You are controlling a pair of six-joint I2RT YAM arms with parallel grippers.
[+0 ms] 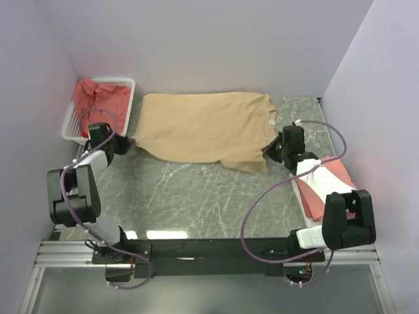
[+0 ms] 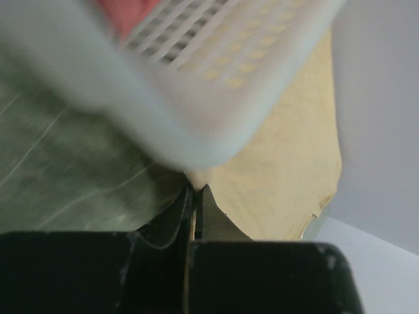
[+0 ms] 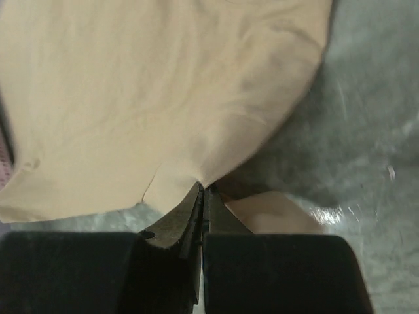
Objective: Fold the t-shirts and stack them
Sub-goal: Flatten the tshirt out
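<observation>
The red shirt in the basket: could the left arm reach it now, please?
Probably not yet: the left gripper is shut on the edge of the tan shirt. Once freed, likely yes: the red shirt lies uncovered in the basket beside it.

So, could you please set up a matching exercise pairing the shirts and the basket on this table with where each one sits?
1. tan cloth t-shirt
2. white plastic mesh basket
3. coral-red cloth t-shirt
4. salmon-pink cloth t-shirt

A. inside the basket
B. at the table's right edge
C. spread across the table's middle
D. far left corner

Pairs: 1-C, 2-D, 3-A, 4-B
</observation>
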